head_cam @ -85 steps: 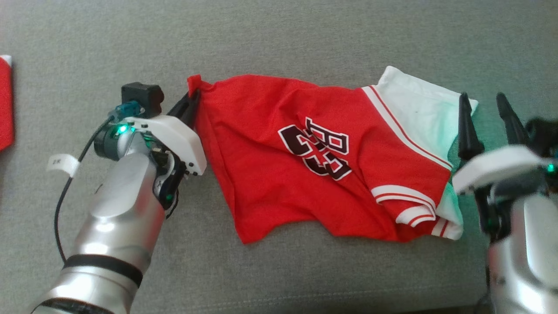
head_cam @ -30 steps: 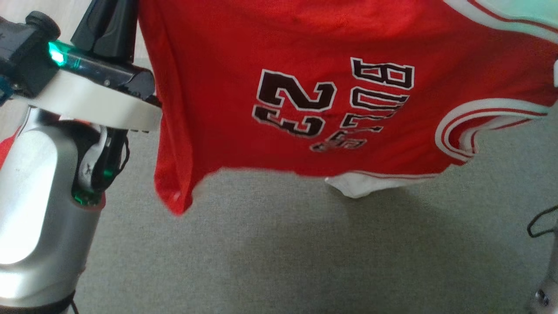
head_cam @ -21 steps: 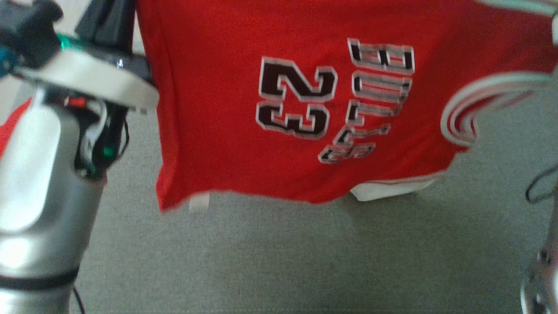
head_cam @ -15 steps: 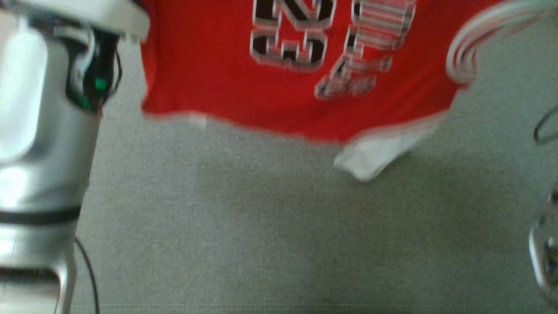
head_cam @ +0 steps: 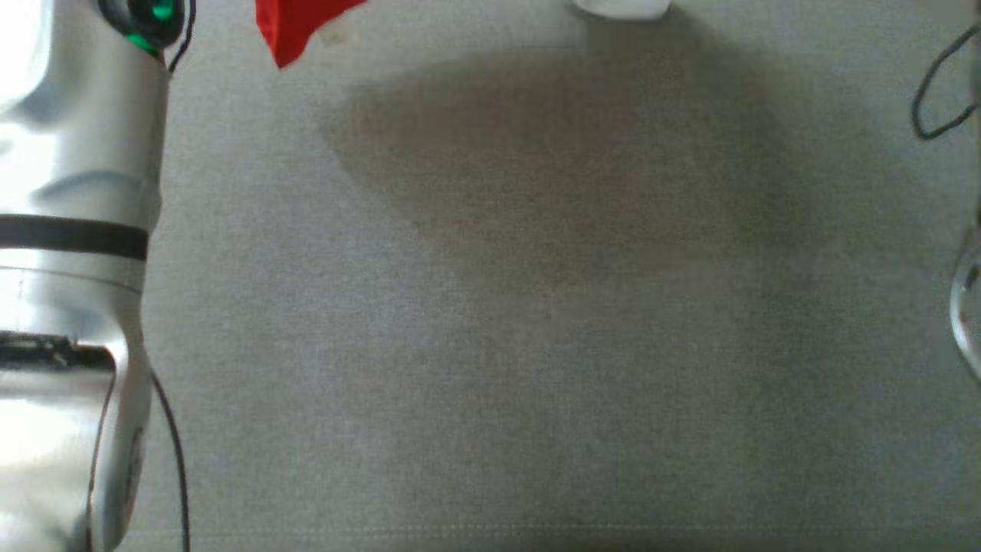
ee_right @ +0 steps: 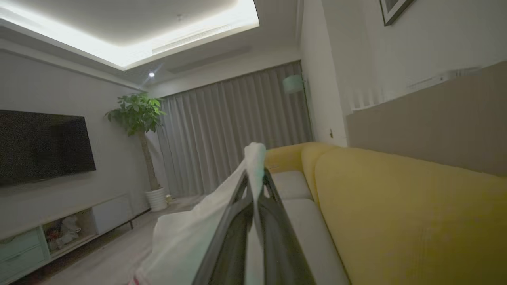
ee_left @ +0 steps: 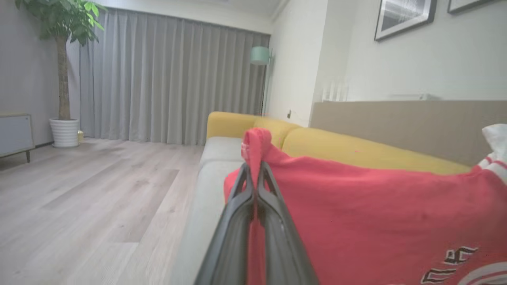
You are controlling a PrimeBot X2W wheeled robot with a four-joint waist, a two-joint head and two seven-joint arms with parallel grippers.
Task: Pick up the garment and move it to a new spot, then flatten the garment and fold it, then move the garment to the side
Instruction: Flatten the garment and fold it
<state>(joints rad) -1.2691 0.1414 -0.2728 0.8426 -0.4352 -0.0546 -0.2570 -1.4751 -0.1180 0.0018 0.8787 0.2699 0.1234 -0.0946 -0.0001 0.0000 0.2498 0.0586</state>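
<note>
Along the left edge of the head view a silver forearm (head_cam: pixel 69 230) rises out of frame, with a black cable (head_cam: pixel 178 460) trailing beside it. That arm's wrist view shows the left gripper (ee_left: pixel 253 171) with both dark fingers pressed together on a bunched red corner of the garment (ee_left: pixel 376 213). The garment is held up above the grey seat cushion (head_cam: pixel 536 345) and stretches away to the right (black-and-white lettering shows near its lower edge). From the head camera, a red tip and a white tip of the cloth dip in at the top edge, and a broad soft shadow lies on the cushion beneath them. Behind the cloth runs a yellow sofa back (ee_left: pixel 356 152). Farther right, the right gripper (ee_right: pixel 254 176) is likewise clamped, its fingers pinching a white fold of the same garment, and the pale cloth drapes down to the left of the fingers in that wrist view. A looped black cable (head_cam: pixel 931 100) hangs at the right edge of the head view.
</note>
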